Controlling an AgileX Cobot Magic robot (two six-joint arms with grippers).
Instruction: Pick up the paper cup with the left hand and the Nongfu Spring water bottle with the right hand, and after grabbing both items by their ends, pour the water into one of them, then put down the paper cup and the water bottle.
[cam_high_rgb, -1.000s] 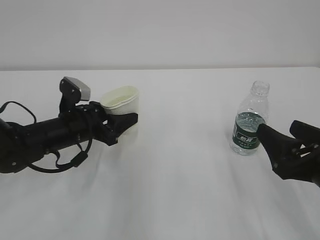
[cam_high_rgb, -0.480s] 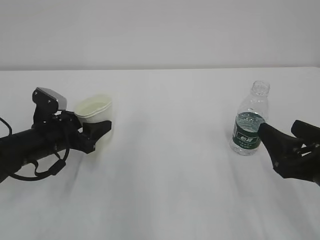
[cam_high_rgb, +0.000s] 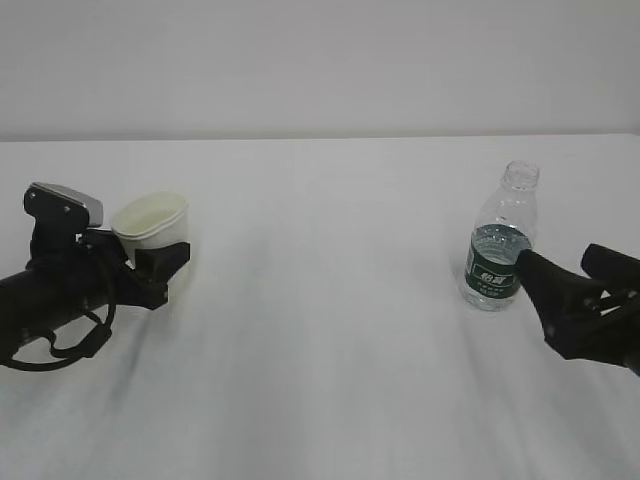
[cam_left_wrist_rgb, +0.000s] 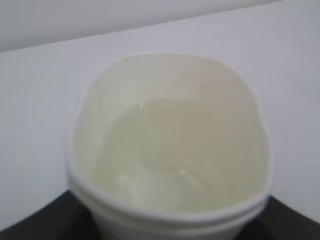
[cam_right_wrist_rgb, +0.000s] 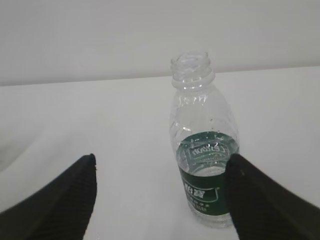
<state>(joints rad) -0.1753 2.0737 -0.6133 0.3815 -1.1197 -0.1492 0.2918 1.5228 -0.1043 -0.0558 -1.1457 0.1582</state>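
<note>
**Two Containers, One Held: Cup in the Left Jaws, Bottle Standing Free**

Two arms work on one white desk (cam_high_rgb: 330, 380). The left hand (cam_high_rgb: 150, 265) carries the paper cup (cam_high_rgb: 152, 222) near the left edge of the desk, its jaws clamped on the lower part of the cup wall; the rim is pressed out of round. The cup sits slightly tilted and holds pale liquid, which suggests the pour is already made and set-down comes next.

The Nongfu Spring water bottle (cam_high_rgb: 500, 250) stands upright near the right edge, capless, with water (cam_right_wrist_rgb: 207, 172) at about label height. The right hand (cam_right_wrist_rgb: 160, 192) has its jaws wide apart, both short of the bottle, gripping nothing.

The desk is bare and evenly lit. Behind its far edge rises a plain pale wall (cam_high_rgb: 320, 60).
</note>
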